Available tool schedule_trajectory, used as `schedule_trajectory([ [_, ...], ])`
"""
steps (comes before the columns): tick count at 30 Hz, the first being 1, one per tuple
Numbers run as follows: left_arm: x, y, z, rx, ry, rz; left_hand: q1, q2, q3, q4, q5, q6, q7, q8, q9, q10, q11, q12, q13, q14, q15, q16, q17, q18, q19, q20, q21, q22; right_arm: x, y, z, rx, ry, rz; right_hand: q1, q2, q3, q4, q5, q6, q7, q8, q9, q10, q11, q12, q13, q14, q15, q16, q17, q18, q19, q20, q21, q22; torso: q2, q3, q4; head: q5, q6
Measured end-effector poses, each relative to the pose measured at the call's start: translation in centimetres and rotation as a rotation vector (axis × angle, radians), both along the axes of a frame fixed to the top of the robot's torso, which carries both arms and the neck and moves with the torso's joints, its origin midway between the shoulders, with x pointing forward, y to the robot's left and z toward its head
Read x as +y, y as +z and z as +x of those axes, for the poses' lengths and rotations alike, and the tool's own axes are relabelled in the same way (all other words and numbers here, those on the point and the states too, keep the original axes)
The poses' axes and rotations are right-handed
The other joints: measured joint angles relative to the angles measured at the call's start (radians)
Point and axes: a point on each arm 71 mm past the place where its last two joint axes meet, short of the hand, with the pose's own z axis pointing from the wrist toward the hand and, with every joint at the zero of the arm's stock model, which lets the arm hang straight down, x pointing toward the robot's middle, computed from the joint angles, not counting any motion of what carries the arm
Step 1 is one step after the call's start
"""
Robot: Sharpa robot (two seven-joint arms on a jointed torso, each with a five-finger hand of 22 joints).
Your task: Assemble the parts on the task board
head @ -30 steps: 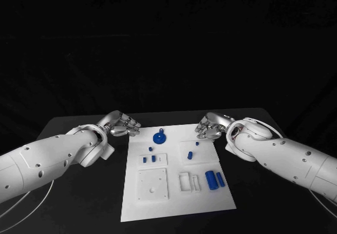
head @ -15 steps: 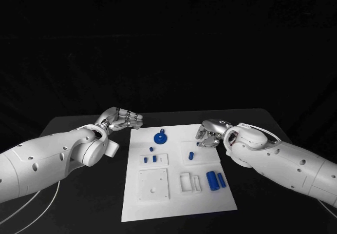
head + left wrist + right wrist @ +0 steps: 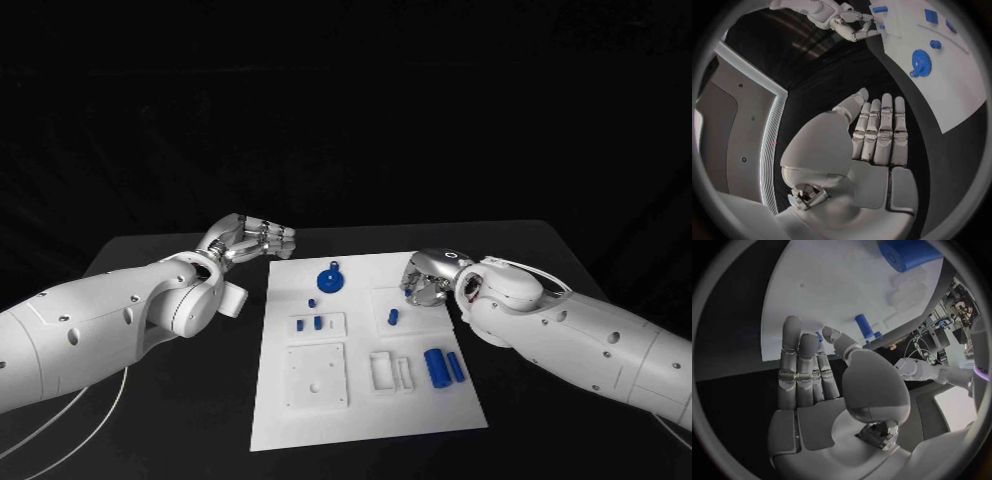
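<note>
The white task board point(image 3: 368, 400) lies in the middle of the black table. At its far end lies a blue gear point(image 3: 330, 281); nearer are small blue pieces point(image 3: 309, 325), a blue peg point(image 3: 392, 317) and two blue cylinders point(image 3: 444, 367). My left hand point(image 3: 257, 240) hovers off the board's far left corner. In the left wrist view its fingers point(image 3: 879, 132) are straight and hold nothing, with the gear point(image 3: 921, 60) ahead. My right hand point(image 3: 428, 278) sits at the board's far right edge. Its fingers point(image 3: 801, 365) are curled and empty, near the peg point(image 3: 864, 326).
A white recessed plate point(image 3: 315, 378) and a small white bracket point(image 3: 387, 371) sit on the board's near half. Black table point(image 3: 173, 400) surrounds the board on both sides. My two white forearms flank the board.
My left hand has drifted a little farther from the board's corner. My right hand has come down and inward to the board's far right edge.
</note>
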Motion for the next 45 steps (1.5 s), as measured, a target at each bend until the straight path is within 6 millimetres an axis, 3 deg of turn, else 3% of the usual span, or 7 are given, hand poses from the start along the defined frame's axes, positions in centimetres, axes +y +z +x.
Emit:
schedule_trajectory([
  [6,-0.03,0.05,0.01,-0.004,-0.001,-0.006,0.0,0.0,0.0,0.0,0.0,0.0,0.0,0.0,0.0,-0.004,0.004,0.0,0.0,-0.001,0.001,0.0,0.0,0.0,0.0,0.0,0.0,-0.012,0.15,-0.16,-0.02,-0.007,0.001,0.0,0.0,0.0,0.064,-0.002,-0.03,0.023,-0.006,0.0,0.0,0.033,-0.005,-0.001,-0.002,-0.005,-0.005,0.02,0.002,-0.001,0.0,0.0,0.025,0.036,0.0,0.001,-0.0002,0.001,-0.002],
  [10,-0.09,0.09,0.0,-0.008,-0.004,-0.009,0.0,0.0,-0.003,-0.003,0.0,0.0,0.0,0.0,0.0,-0.004,0.004,0.0,0.0,-0.003,0.003,0.0,0.0,0.0,0.0,0.0,0.0,-0.017,0.2,-0.28,0.03,-0.018,-0.002,-0.001,0.018,0.005,0.111,-0.007,-0.088,0.061,-0.015,0.0,0.001,0.075,-0.019,-0.005,-0.002,-0.01,-0.015,0.028,0.005,-0.012,0.002,-0.014,0.042,0.061,0.0,0.0009,-0.0003,0.001,-0.003],
  [22,-0.15,0.16,0.0,-0.014,-0.008,-0.013,0.0,0.0,-0.003,-0.003,0.0,0.0,0.0,0.0,0.0,-0.011,0.004,0.0,0.0,-0.006,0.006,0.0,0.0,0.0,0.0,0.0,0.0,-0.024,0.41,-0.64,0.05,-0.054,-0.006,-0.015,0.018,0.005,0.175,0.01,-0.13,0.102,-0.028,-0.001,0.002,0.119,-0.035,-0.008,0.004,-0.01,-0.022,0.033,-0.001,-0.022,-0.003,-0.022,0.065,0.127,-0.001,0.0,-0.0003,0.0,-0.007],
  [32,-0.12,0.18,0.09,-0.016,-0.006,-0.013,0.0,0.0,-0.005,-0.006,0.0,0.0,0.0,0.0,0.0,-0.011,0.004,0.0,0.0,-0.009,0.009,0.0,0.0,0.0,0.0,0.0,0.0,-0.031,0.59,-0.85,-0.11,-0.085,-0.012,-0.025,0.008,-0.006,0.212,0.025,-0.115,0.127,-0.034,-0.005,0.007,0.144,-0.039,-0.004,0.002,-0.01,-0.033,0.037,-0.012,-0.034,0.0,-0.033,0.071,0.162,-0.001,-0.0004,-0.0003,-0.004,-0.008],
  [45,0.22,0.19,0.31,-0.019,0.005,-0.01,0.0,0.0,-0.01,-0.001,0.0,0.0,0.0,0.0,0.0,-0.014,0.007,0.0,0.0,-0.009,0.009,0.0,0.0,0.0,0.003,0.004,0.0,-0.053,0.42,-0.73,-0.55,-0.113,-0.017,-0.017,0.009,-0.013,0.22,0.033,-0.107,0.135,-0.036,-0.008,0.009,0.148,-0.035,-0.004,0.001,-0.01,-0.033,0.05,-0.033,-0.026,0.0,-0.033,0.072,0.215,-0.001,0.0,-0.0004,-0.003,-0.008],
])
